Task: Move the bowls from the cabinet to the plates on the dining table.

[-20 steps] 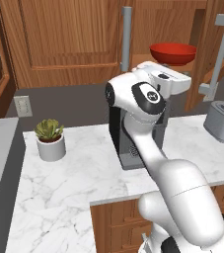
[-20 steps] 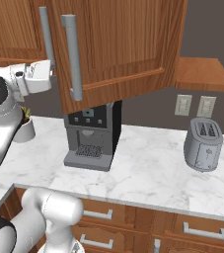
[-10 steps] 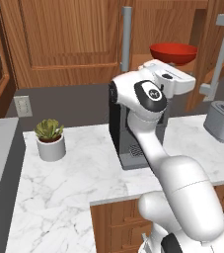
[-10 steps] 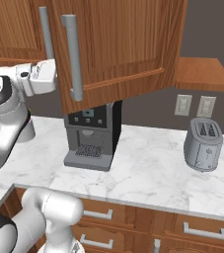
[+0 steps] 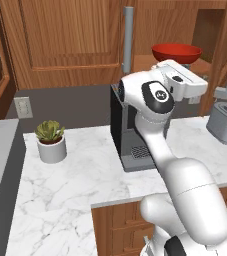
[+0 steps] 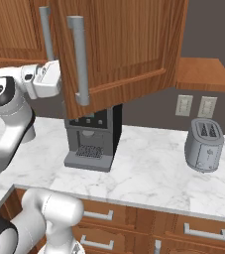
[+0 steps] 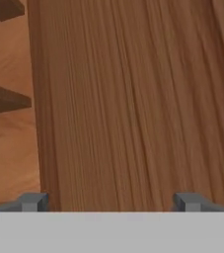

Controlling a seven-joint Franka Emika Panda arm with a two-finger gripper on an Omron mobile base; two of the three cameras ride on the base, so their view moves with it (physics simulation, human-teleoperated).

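A glossy red bowl (image 5: 176,51) sits on a shelf inside the brown wooden cabinet (image 5: 75,45), whose right door (image 6: 129,44) hangs open with its long grey bar handle (image 6: 79,59) facing out. My gripper (image 5: 201,89) hovers just below and in front of the bowl, close to the inner face of that door. In the hand view the gripper (image 7: 111,202) is open with nothing between its fingertips (image 7: 34,201), and wood grain lies straight ahead. A sliver of red shows at the left edge beside the shelves. The plates and the dining table are out of view.
A black coffee machine (image 5: 130,130) stands on the white marble counter (image 5: 75,175) directly under the cabinet. A grey toaster (image 6: 204,144) is to the right and a potted plant (image 5: 51,142) to the left. Drawers with silver handles (image 6: 200,229) run below.
The hand has shifted a little to the right, nearer the open cabinet door. The jaws stay wide apart and the red bowl has not moved.
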